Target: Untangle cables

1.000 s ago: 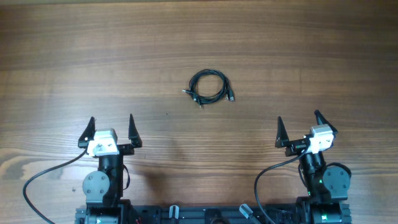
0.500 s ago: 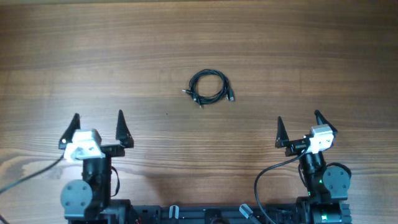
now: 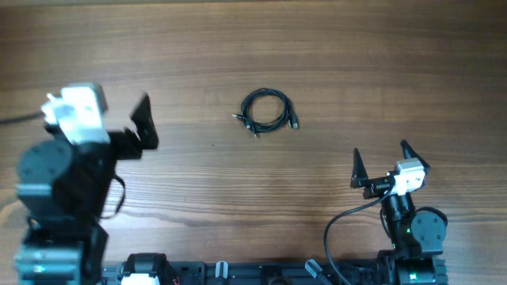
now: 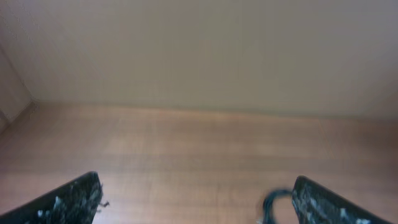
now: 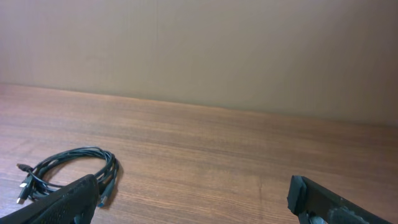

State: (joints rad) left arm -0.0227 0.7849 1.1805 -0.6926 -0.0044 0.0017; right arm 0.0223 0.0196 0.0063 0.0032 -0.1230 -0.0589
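Note:
The cables (image 3: 266, 110) lie as one small coil of thin black cords with plug ends on the wooden table, a little beyond the middle. My left gripper (image 3: 103, 107) is lifted high at the far left, large and blurred. It is open and holds nothing, well left of the coil. In the left wrist view its gripper (image 4: 196, 186) frames bare wood, with the cables (image 4: 273, 202) blurred beside the right finger. My right gripper (image 3: 380, 150) stands open and empty near the front right. Its wrist view shows the gripper (image 5: 194, 186) wide apart and the cables (image 5: 68, 165) at the left.
A black rail (image 3: 238, 273) with the arm bases runs along the table's front edge. The right arm's thick wiring (image 3: 341, 226) loops beside its base. A beige wall (image 5: 199, 50) rises behind the table's far edge.
My left arm has risen and swung to the left and away from the front edge, now looming close to the overhead camera. The right arm and the coil have not moved.

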